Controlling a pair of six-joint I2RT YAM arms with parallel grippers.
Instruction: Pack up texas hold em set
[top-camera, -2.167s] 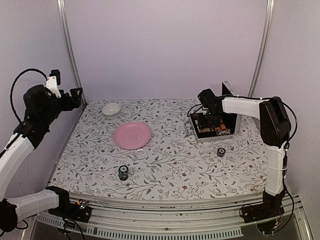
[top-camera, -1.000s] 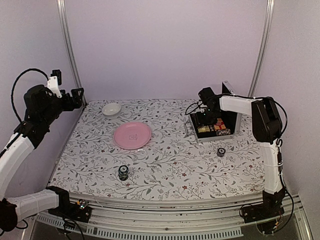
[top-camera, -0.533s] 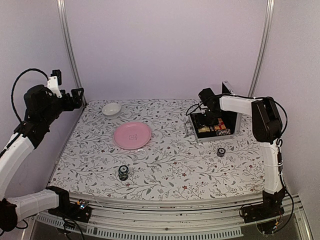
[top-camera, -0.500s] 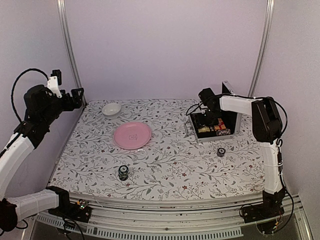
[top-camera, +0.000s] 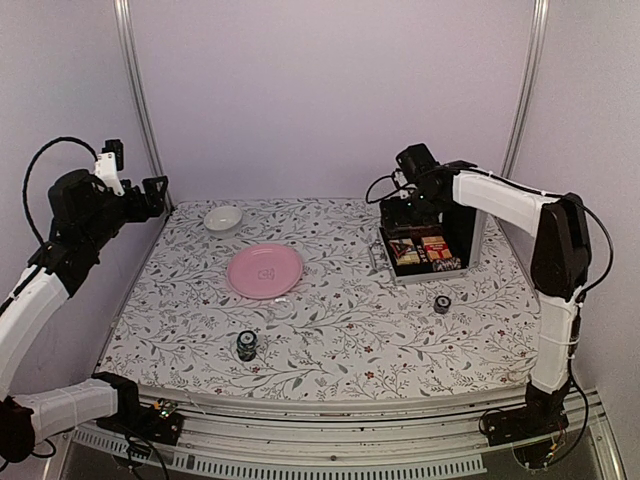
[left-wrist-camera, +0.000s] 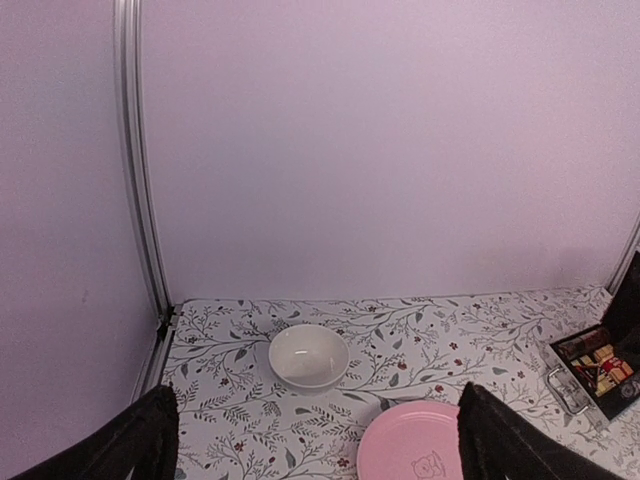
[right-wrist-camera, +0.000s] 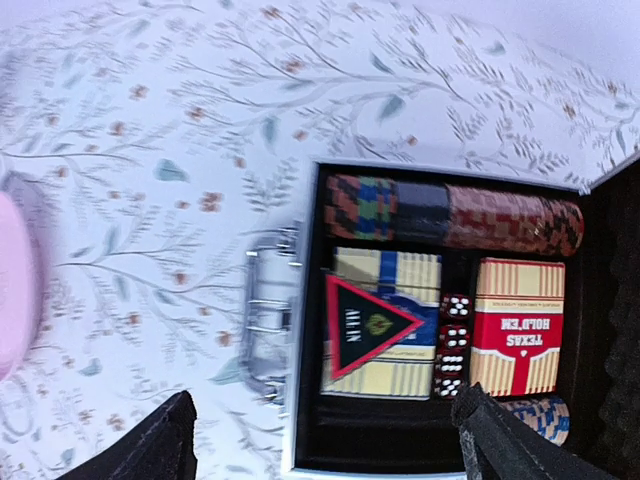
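Right gripper (right-wrist-camera: 325, 400) is hovering, fingers spread and empty, over the silver case (right-wrist-camera: 390, 435), lying open at far right apparently to admit what look like two chip stacks (top-camera: 441, 304) waiting nearer, while the left gripper (left-wrist-camera: 317, 395) is idling agape

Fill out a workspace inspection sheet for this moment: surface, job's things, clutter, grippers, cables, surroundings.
Surface: floral tablecloth, flat, no spills seen.
Job's things: silver case open at far right, lid up; inside, chip rows, red deck, paler deck with black triangular marker lying on it, dice. Outside: near chip stack just in front of the case, far chip stack front left.
Clutter: pink plate, white bowl, both empty.
Grippers: left gripper open, raised off the left edge; right gripper open above the case, holding nothing.
Cables: black cables along both arms, off the table.
Surroundings: plain walls, two metal uprights.
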